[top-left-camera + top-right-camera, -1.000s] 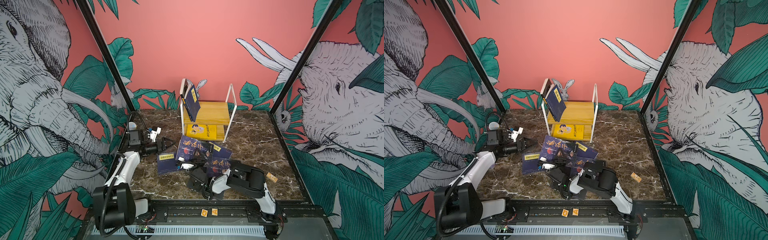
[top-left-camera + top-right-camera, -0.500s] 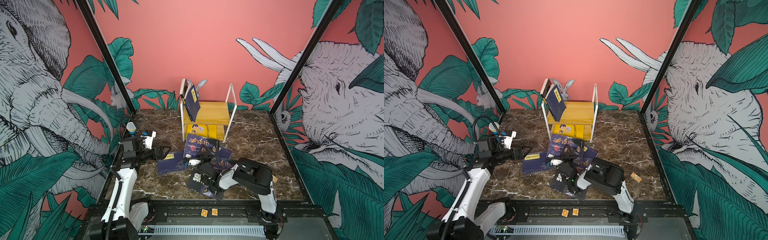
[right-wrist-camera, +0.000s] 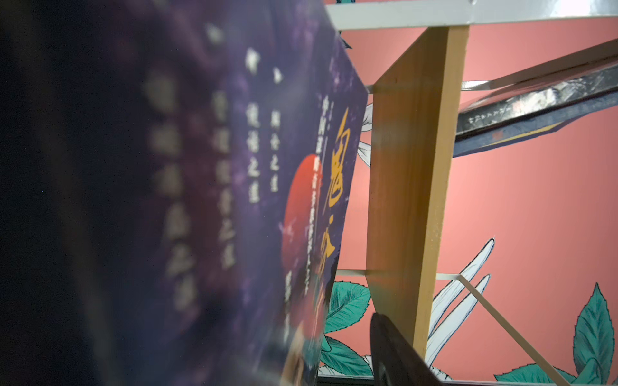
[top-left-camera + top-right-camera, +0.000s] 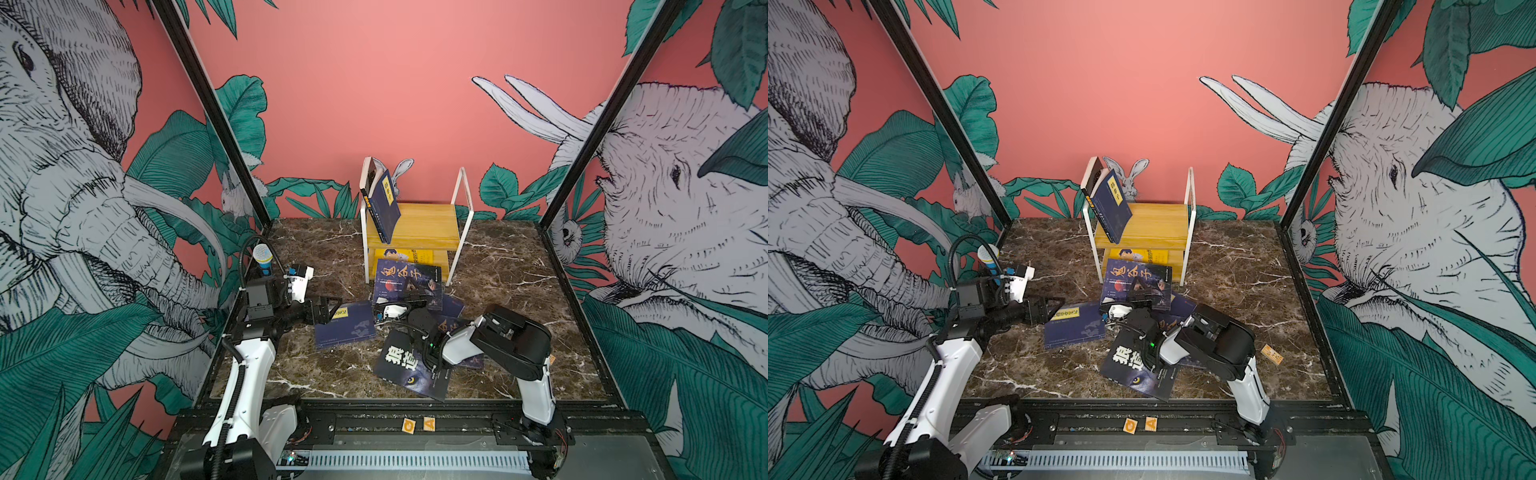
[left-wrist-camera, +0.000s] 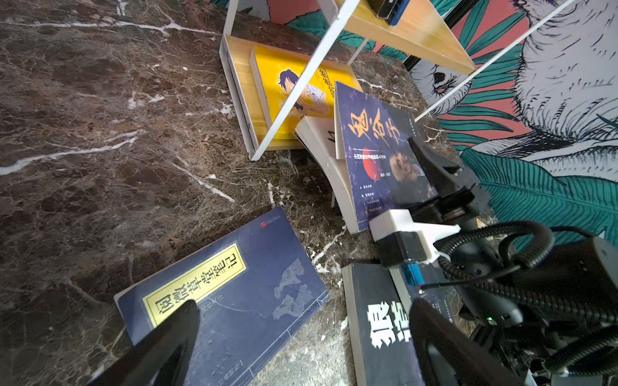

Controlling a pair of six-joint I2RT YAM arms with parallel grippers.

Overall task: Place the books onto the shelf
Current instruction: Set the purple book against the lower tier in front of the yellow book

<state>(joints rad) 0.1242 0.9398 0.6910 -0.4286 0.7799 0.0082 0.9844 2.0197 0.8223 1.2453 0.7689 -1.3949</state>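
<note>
Left fingers (image 5: 174,334), black tapered wedges, gape above a navy paperback (image 5: 240,300); right fingers (image 5: 438,167) clamp a glossy purple paperback (image 5: 378,150).

Bright even light, soft shadows, bowed edges, close purple book (image 3: 187,207) blurred

Your desk (image 4: 498,266) is dark brown marble. At the middle of its back edge stands the two-tier shelf (image 4: 428,226), yellowish wooden boards in a white metal frame. On its upper board a navy book with a yellow label (image 4: 384,208) leans toward the desk's left edge; on the lower, a bright yellow cartoon-cover book (image 5: 287,87) lies flat. Flat on the desk you have a second navy labelled book (image 4: 349,330) left of centre, a black wolf-eye book (image 4: 409,376) near the front edge, and a small tan tile (image 4: 1272,354) near the right edge. A purple paperback (image 4: 405,276) stands tilted before the shelf.
</note>
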